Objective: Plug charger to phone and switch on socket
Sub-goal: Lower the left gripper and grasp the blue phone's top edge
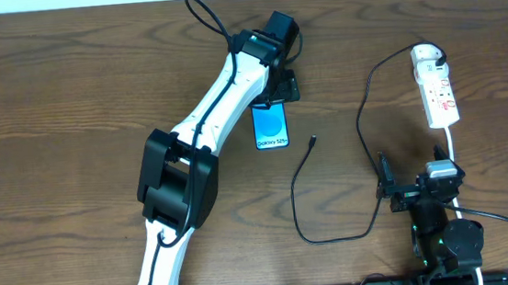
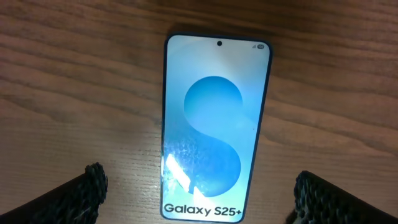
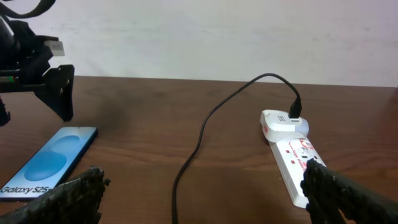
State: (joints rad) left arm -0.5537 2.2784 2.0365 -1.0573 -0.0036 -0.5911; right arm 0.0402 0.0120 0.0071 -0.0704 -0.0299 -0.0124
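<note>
Phone (image 1: 270, 125) flat, screen up, mid-worktop (image 1: 66, 103). Charger plug tip (image 1: 314, 140) just to its right, not touching. Left pincer (image 2: 200, 190) spread wide, straddling the phone, fingers (image 2: 93, 182) clear of both long edges. Judgement: centre, lower, close evenly on the edges and leave the port end free.

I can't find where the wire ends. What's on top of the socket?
A white block sits at one end of the socket, with the charger plugged into it. The outlet under the block is covered.
</note>
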